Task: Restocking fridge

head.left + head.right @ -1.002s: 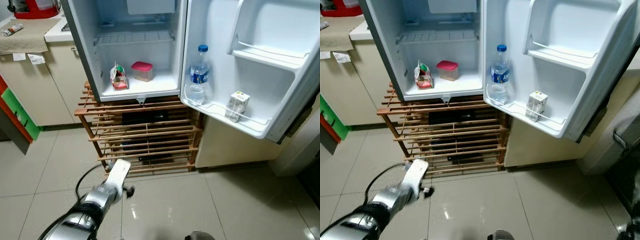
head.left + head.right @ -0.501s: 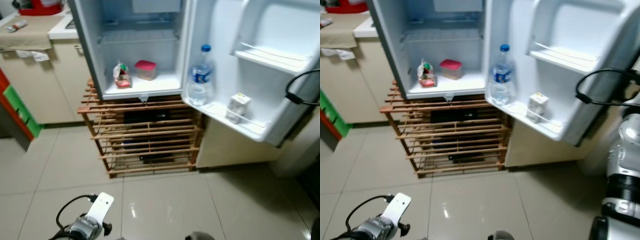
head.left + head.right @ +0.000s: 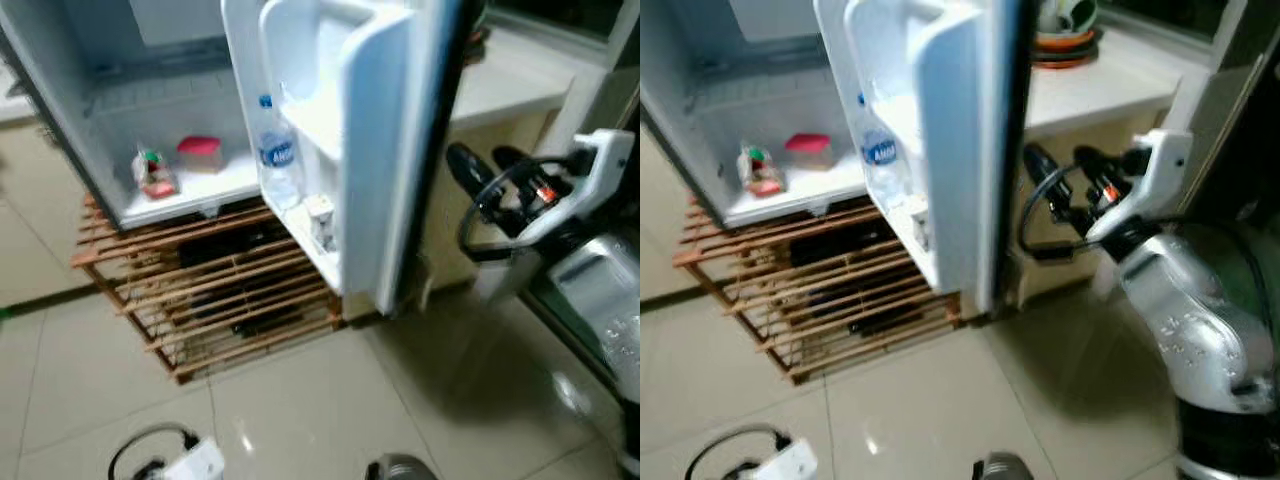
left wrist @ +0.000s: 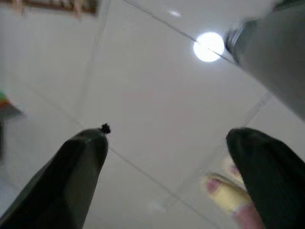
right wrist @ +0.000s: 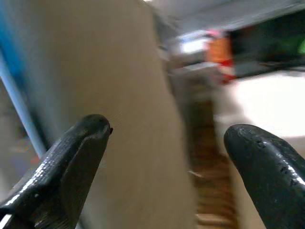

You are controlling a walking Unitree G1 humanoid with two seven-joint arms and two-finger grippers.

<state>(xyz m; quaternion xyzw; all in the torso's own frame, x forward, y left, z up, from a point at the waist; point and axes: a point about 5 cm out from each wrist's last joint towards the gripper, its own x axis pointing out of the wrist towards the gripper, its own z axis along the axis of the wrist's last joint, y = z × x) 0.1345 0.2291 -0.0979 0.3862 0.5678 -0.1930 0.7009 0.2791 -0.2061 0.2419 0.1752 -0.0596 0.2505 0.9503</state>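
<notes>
The right arm is raised and extended forward, its silver forearm rising from the lower right; the right gripper (image 3: pixel 1068 162) sits just behind the outer face of the fridge door (image 3: pixel 385 150), near the door's free edge; whether a finger touches the door cannot be told. In the right wrist view the two black fingers (image 5: pixel 71 162) stand wide apart with nothing between them; a pale blurred surface lies beyond them. The left arm hangs low; the left gripper (image 4: pixel 167 176) points down at the tiled floor (image 3: pixel 330 410); its fingers are spread wide and hold nothing; a foot in a light slipper (image 4: pixel 228 195) shows beside one finger.

The fridge (image 3: pixel 60 110) stands on a wooden slatted rack (image 3: pixel 200 290); the door is swung partway, edge-on to the camera. On the door's lower shelf stand a water bottle (image 3: pixel 276 150) and a small carton (image 3: pixel 320 222); on the fridge floor lie a red-lidded container (image 3: pixel 200 152) and a small packet (image 3: pixel 154 172), near each other. A white counter (image 3: pixel 1100 85) lies behind the door, with stacked dishes (image 3: pixel 1068 30) on it.
</notes>
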